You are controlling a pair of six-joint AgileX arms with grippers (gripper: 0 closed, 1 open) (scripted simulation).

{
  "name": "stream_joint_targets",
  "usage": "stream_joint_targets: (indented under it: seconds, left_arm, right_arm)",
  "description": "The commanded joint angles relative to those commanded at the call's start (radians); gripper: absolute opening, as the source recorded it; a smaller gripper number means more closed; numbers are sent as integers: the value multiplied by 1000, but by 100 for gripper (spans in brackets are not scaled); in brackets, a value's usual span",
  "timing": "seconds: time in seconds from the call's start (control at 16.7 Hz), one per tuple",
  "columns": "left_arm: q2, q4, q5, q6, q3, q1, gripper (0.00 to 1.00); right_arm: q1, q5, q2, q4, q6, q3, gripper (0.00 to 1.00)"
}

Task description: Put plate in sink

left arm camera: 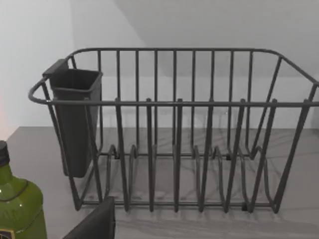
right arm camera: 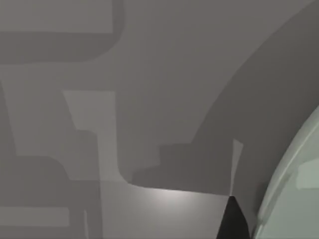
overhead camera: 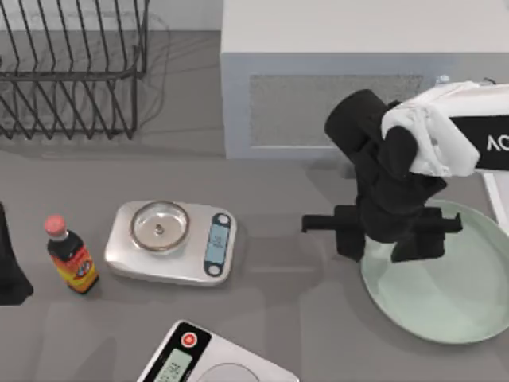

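On a grey surface (overhead camera: 286, 302), the right end effector (overhead camera: 388, 231) of an AgileX arm hangs over the left edge of the pale mint-green plate (overhead camera: 453, 294), which lies flat at the right side of the surface with its far right edge cut off by the frame; whether its fingers are apart or closed cannot be told from above. In the right wrist view, one dark fingertip (right arm camera: 233, 221) sits just beside the plate's raised rim (right arm camera: 294, 184), with the arm's shadow spread across the grey top. A narrow pale strip of the sink (overhead camera: 499, 199) runs along the right edge, just behind the plate. Behind the arm stands a white microwave (overhead camera: 334, 72). At the middle left sit a kitchen scale (overhead camera: 175, 243) with a small steel pan and, to its left, a dark sauce bottle (overhead camera: 71, 256) with a red cap. A second scale (overhead camera: 208, 360) shows at the near edge. The left arm (overhead camera: 9, 263) is parked at the far left; its wrist camera looks at a wire dish rack (left arm camera: 174, 134) and a green bottle (left arm camera: 20, 204).
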Motion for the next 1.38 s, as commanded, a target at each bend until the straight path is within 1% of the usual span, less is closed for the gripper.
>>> stream_joint_targets:
  seconds: [0.24, 0.3, 0.36, 0.48, 0.6, 0.78, 0.96, 1.2, 1.38]
  left_arm:
    - [0, 0, 0, 0, 0, 0, 100]
    - [0, 0, 0, 0, 0, 0, 100]
    - [0, 0, 0, 0, 0, 0, 100]
    - [0, 0, 0, 0, 0, 0, 100]
    - [0, 0, 0, 0, 0, 0, 100]
    - [0, 0, 0, 0, 0, 0, 100]
    - [0, 0, 0, 0, 0, 0, 100]
    - [0, 0, 0, 0, 0, 0, 100]
    - [0, 0, 0, 0, 0, 0, 100]
  right_arm:
    - [0, 0, 0, 0, 0, 0, 0]
    - [-15, 18, -94, -2, -9, 10, 0]
    - [-14, 18, -94, -4, -8, 12, 0]
    - [11, 20, -88, -37, 7, 46, 0]
    - [52, 25, -78, -111, 32, 123, 0]
    - [109, 30, -64, -300, 66, 317, 0]
    - [125, 31, -56, -566, 75, 594, 0]
    - [70, 25, -53, -879, 40, 913, 0]
    - [3, 19, -63, -1010, -1, 1045, 0]
